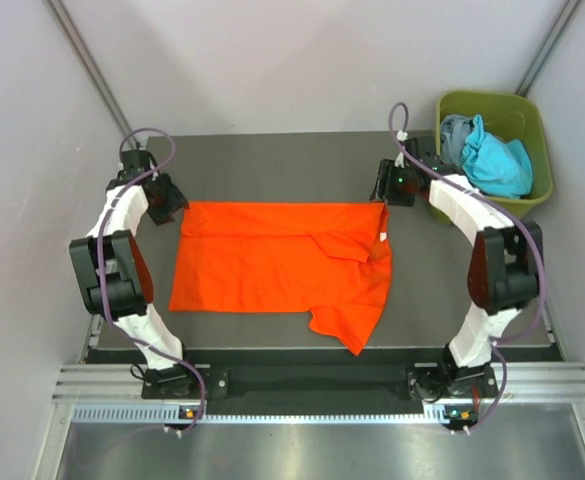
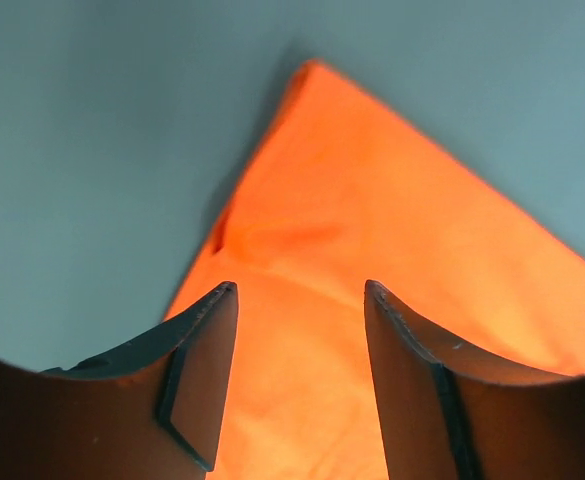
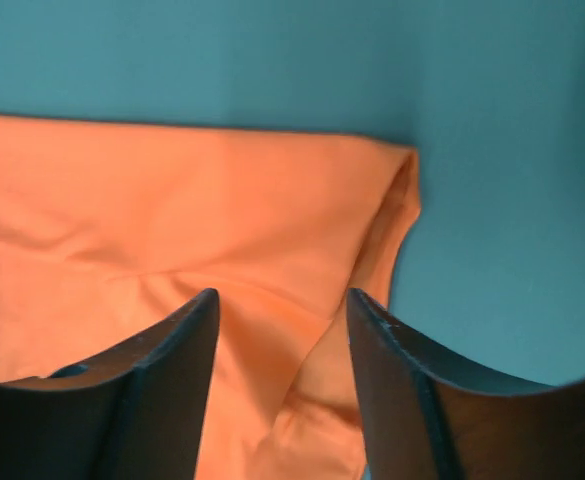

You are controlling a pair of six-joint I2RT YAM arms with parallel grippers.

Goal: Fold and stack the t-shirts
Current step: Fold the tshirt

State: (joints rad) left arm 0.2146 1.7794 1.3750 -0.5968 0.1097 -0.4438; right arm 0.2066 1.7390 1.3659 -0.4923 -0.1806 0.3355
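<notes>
Left gripper [image 2: 300, 290] at far-left corner of orange shirt [image 1: 272, 265] — jaws apart above the cloth. Shirt lies flat on table [image 1: 272, 160]. Right gripper [image 3: 282, 295] at far-right corner — jaws apart. Bin [image 1: 542, 130] at far right holds teal shirt [image 1: 497, 160] and grey shirt [image 1: 455, 135].

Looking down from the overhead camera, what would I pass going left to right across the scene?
left gripper → orange shirt → right gripper → green bin, holding a grey shirt, then a teal shirt.
</notes>
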